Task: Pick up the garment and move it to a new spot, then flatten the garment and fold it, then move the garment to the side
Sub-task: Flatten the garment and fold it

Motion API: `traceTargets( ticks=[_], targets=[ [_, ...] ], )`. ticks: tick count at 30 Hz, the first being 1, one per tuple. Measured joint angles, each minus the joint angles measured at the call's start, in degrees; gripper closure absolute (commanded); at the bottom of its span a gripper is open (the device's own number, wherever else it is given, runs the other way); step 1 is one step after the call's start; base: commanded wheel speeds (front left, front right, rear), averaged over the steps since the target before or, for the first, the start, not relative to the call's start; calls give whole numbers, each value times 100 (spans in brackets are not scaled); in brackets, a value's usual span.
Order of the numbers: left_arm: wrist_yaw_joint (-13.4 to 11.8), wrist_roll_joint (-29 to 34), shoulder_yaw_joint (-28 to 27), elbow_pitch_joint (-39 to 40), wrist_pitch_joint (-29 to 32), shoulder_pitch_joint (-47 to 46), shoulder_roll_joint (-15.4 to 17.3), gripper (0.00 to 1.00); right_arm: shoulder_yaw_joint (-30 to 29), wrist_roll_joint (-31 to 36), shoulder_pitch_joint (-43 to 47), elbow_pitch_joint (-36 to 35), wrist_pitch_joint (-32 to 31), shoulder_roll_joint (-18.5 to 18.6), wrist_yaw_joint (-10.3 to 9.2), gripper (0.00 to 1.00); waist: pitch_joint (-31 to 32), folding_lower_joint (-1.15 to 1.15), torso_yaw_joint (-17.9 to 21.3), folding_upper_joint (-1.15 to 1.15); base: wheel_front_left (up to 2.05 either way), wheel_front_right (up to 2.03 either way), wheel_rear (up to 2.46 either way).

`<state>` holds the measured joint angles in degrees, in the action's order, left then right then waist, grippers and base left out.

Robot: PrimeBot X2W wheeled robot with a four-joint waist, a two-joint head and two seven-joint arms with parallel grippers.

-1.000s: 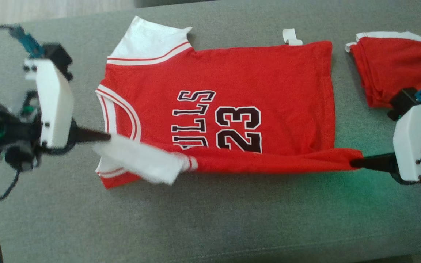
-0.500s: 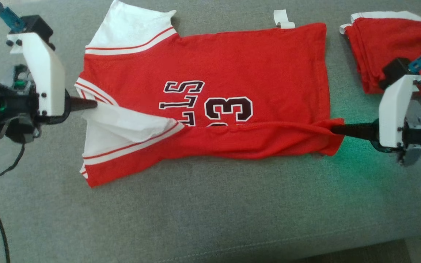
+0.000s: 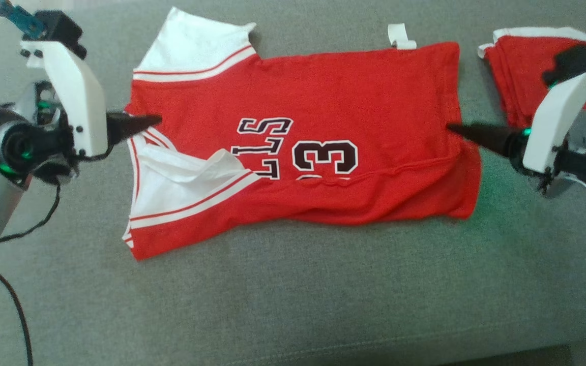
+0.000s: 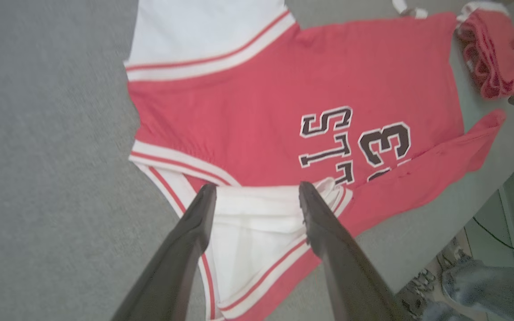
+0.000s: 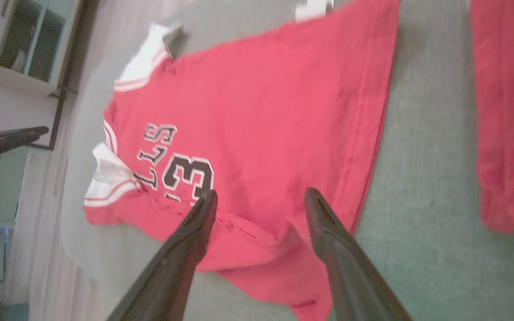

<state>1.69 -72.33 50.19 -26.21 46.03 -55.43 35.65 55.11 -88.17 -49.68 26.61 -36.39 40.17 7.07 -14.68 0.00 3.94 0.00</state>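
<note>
Though partly under a fold, "LLS" and "3" on red jersey (image 3: 349,91)

Illumination is even and diffuse. Shadows are soft and short, notably beside the garment (image 3: 323,101) sleeve at 12 o'clock in the head view. A green glow tints the grey surface (image 3: 293,305) at 3 o'clock, beside the right end effector (image 3: 450,128). Both wrist views are paler, rendering red as pink. The right wrist view is blurred throughout, and its background at 9 o'clock is soft.
</note>
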Motion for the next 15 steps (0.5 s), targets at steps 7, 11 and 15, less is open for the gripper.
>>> traceTargets(
  ticks=[7, 11, 15],
  targets=[
    [-40, 938, -193, 288, -2254, 163, -55, 0, -532, 697, 503, -717, 2390, 24, 0, 0, 382, 0, -90, 0, 0, 0, 0],
    [-566, 1714, -268, 811, -3615, 667, -22, 0, -1120, 1455, 1032, -480, 4306, -35, 0, 0, 586, 0, -140, 0, 0, 0, 0],
    [-1245, 2098, -424, 1445, -4737, 1393, 51, 0, -1707, 2257, 1657, -211, 5021, -356, 0, 0, 724, 0, -184, 0, 0, 0, 0]
  ],
)
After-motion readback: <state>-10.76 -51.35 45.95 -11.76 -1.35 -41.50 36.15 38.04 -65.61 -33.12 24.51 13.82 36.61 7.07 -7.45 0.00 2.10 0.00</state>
